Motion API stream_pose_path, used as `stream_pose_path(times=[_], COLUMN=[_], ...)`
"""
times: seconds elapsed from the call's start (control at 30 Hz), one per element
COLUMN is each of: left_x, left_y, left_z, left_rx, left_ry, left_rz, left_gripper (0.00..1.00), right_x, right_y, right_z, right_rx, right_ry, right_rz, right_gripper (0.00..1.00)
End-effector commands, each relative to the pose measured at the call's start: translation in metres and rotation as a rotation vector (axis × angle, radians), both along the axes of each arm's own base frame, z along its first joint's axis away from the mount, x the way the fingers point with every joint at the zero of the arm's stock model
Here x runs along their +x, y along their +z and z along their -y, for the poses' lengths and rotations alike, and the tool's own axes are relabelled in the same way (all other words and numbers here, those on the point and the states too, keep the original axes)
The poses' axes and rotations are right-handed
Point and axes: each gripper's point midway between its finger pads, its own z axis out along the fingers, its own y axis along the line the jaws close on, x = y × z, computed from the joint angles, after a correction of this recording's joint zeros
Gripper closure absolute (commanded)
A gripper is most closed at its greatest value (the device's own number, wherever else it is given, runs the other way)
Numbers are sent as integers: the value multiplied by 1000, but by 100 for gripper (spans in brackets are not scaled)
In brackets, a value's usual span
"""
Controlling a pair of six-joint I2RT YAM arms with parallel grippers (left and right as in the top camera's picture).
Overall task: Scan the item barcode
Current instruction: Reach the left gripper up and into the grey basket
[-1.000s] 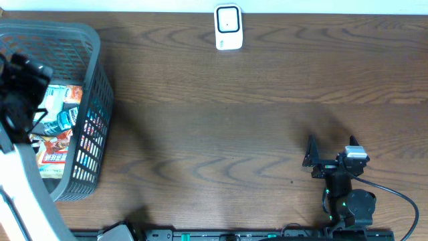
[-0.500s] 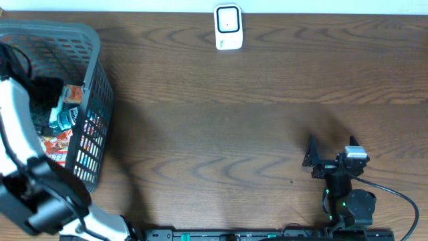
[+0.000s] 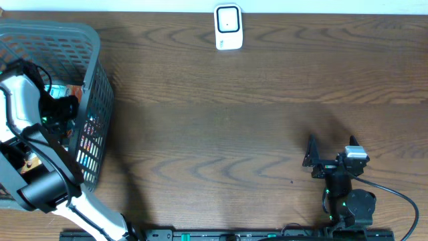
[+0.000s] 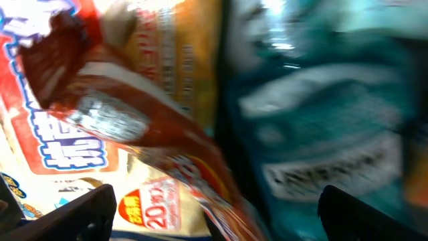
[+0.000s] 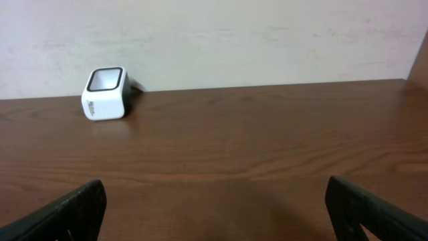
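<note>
**Left arm reaching into the basket of packets**

A dark brown wood-grain table [image 3: 234, 120] is filling the overhead view, and a pale wall [image 5: 234, 33] is running along its far edge. A white scanner [image 3: 228, 27] is standing at the far middle of the table.

Compared with a second ago, the left arm has swung down into the grey basket [image 3: 93, 60] at the far left. The right gripper [image 3: 332, 146] has not moved from the near right, and its jaws are spread wide.

The left gripper [image 4: 214, 221], with its jaws apart and gripping nothing, is hovering close over the packets in the basket. A crinkled red packet [image 4: 134, 127] is lying just in front of a teal packet [image 4: 321, 134]. Both are showing blurred in the left wrist view, and no barcode is readable.
</note>
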Motion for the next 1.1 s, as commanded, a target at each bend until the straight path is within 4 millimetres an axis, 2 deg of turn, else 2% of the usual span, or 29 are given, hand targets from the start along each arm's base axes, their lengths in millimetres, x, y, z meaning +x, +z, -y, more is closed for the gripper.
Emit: stream_pose_path(times=[0.0,0.03,0.07,0.17,0.2,0.27,0.3,0.5,0.63,0.83,1.07], left_x=[-18,-19,-21,-29,-29,-29,-29,-31,-21,-12,-26], left_y=[-16,-20,-22,-26,-25,-25,-24,-8,25,108,205], left_z=[-2,-2,-2,-4,-5,-5,-4,-3,-9,-14,-5], left_rx=[34,35,36,59,63,62,61,67,118,262,428], left_ry=[84,83,83,77,76,76,76,54,19,28,68], left_rz=[-81,-84,-90,-121,-123,-120,-119,-102,-4,243,548], left_gripper=[4,4,10,57,68,81,92,93,93,93,93], right_x=[0,0,0,0,0,0,0,0,0,0,0], right_y=[0,0,0,0,0,0,0,0,0,0,0], right_z=[4,4,4,4,4,4,4,4,4,4,4], right_rx=[-12,-12,-12,-12,-12,-12,-12,-12,-12,-12,-12], right_ry=[-17,-17,-17,-17,-17,-17,-17,-17,-17,-17,-17], right_rz=[1,1,1,1,1,1,1,1,1,1,1], right_gripper=[1,1,1,1,1,1,1,1,1,1,1])
